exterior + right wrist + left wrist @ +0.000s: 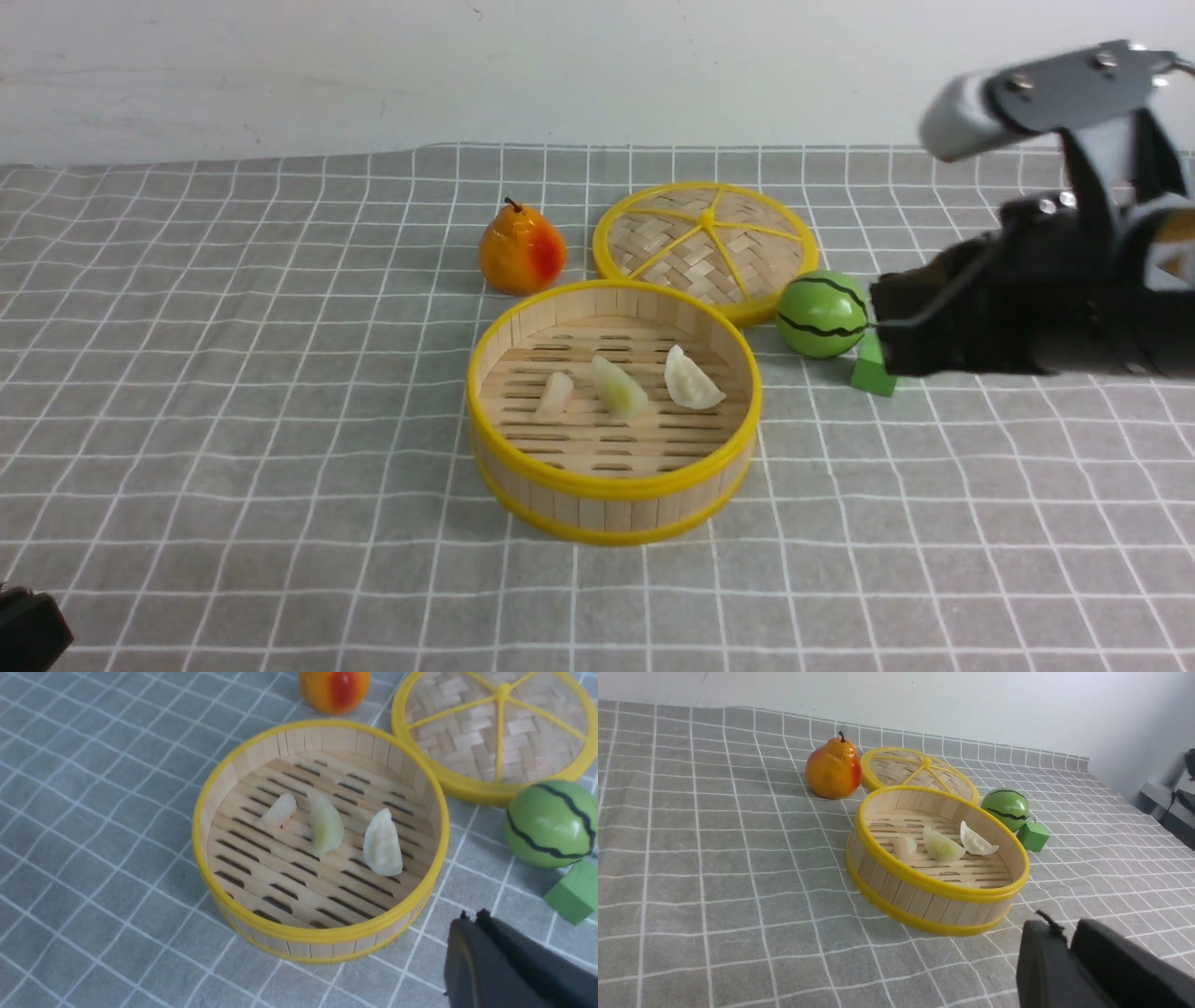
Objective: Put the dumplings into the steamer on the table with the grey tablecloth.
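near the green cube [873, 375], the right jaws are pressed together, empty; the left jaws, far from it, are slightly open, also empty. all three dumplings [619, 387] lie inside the steamer [611, 487] on the tabletop [233, 373]. task looks finished: none lie outside to load.

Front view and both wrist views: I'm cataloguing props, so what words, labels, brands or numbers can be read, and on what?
None readable in any view. The steamer, lid, pear, green cube and dumplings are unmarked; the green ball bears only black stripes, the grey tablecloth only a white grid, the right arm only screws.
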Tool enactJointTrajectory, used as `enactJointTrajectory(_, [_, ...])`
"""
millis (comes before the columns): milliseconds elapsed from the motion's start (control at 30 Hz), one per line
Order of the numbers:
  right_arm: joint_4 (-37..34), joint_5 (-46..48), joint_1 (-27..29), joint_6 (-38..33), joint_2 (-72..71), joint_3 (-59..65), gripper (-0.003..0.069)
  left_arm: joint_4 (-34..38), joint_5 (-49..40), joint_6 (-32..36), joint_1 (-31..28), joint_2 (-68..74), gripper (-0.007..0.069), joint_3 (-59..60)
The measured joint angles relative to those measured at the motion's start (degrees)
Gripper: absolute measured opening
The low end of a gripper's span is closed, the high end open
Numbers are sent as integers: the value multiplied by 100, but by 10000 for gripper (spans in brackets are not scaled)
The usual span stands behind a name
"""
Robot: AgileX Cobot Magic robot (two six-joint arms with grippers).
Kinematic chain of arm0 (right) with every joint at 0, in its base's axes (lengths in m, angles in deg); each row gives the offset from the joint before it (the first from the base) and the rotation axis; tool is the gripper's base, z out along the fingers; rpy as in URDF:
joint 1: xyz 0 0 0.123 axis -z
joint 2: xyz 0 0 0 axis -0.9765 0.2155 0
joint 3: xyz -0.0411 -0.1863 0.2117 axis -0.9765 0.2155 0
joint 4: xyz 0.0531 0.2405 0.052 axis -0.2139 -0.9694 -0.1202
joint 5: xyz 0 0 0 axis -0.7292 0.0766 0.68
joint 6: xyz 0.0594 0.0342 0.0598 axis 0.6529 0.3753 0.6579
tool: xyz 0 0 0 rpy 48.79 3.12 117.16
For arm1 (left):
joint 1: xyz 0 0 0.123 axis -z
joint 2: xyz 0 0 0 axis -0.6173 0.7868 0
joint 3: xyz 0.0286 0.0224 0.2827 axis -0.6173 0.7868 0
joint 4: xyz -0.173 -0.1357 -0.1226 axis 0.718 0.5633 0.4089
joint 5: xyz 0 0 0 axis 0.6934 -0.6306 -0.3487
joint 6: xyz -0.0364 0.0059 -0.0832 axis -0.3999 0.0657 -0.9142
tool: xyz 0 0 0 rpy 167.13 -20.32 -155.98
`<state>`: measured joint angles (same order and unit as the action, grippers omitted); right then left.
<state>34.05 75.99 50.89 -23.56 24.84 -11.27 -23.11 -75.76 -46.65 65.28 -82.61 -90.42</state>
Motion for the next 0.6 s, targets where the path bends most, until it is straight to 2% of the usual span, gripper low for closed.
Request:
enactJointTrajectory(233, [-5,-715,0,0,-1376,974,-15,0,-240,0,0,0,88,43])
enactJointTrajectory(600, [-5,-578,0,0,-2039,1153,-14,0,-630,-2,0,0,92,54])
